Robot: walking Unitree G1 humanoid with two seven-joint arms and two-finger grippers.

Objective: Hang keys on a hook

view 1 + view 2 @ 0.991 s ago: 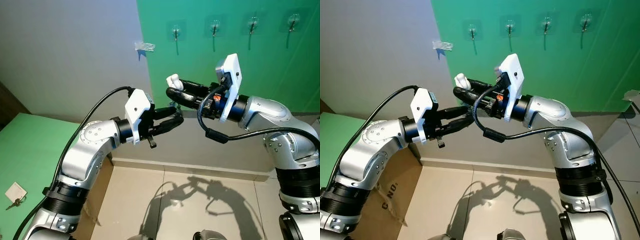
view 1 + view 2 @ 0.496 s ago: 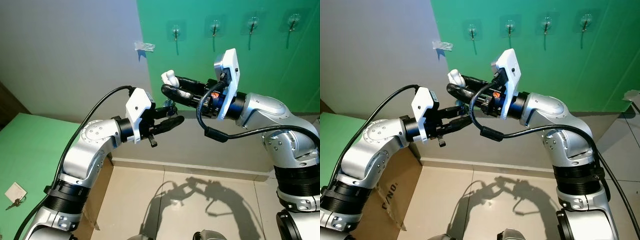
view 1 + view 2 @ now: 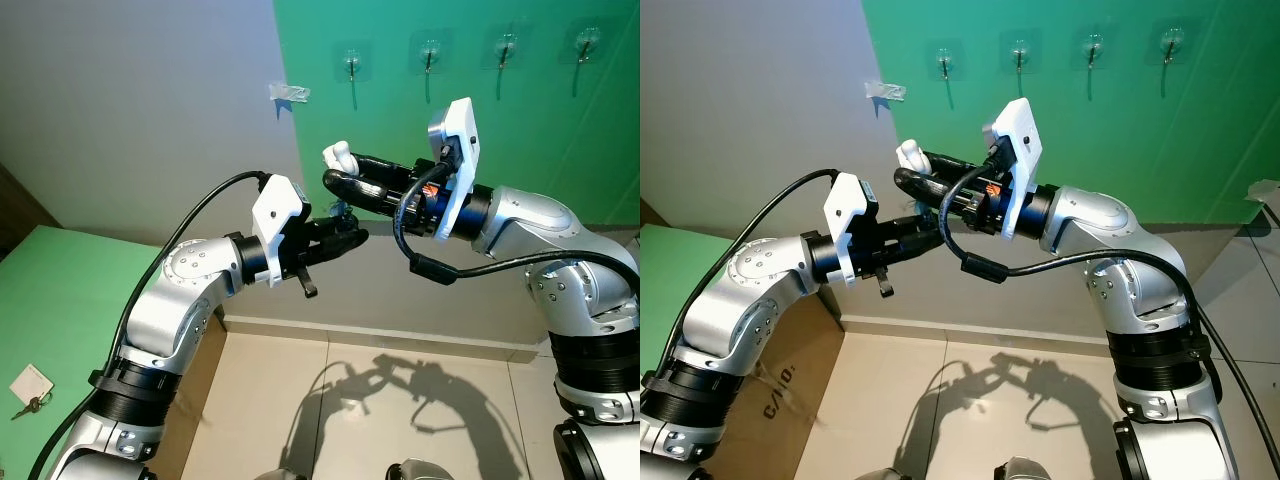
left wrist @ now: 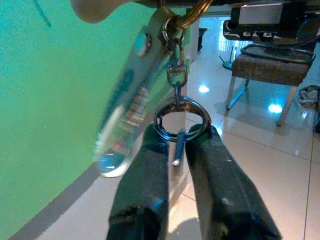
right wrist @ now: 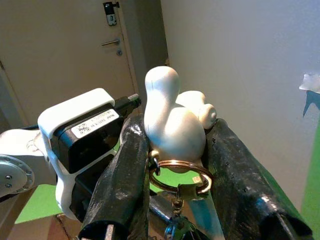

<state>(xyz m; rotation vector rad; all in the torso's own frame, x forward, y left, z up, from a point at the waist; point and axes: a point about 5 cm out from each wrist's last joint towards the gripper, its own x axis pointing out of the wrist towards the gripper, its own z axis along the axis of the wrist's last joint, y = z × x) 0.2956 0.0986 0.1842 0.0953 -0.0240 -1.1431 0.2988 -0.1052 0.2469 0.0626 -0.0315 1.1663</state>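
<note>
The keys hang on a chain from a white figurine [image 5: 175, 120] with a gold ring [image 5: 177, 175] under it. My right gripper [image 3: 336, 172] is shut on the figurine, held in front of the wall at chest height. Just below it my left gripper [image 3: 350, 236] is closing on the chain's silver key ring [image 4: 180, 117], with a gap still between its fingertips [image 4: 150, 150]. A blurred clear tag [image 4: 127, 115] dangles beside the ring. Several hooks [image 3: 352, 65] sit in a row on the green wall above, the nearest one over the right gripper.
A strip of tape [image 3: 290, 93] is stuck on the grey wall left of the hooks. Another key with a white tag [image 3: 30, 385] lies on the green surface at far left. A cardboard box [image 3: 770, 385] leans by my left arm above the tiled floor [image 3: 380, 370].
The right gripper held the figurine in nearly the same place. The left gripper's fingers, apart before, are closing on the silver ring.
</note>
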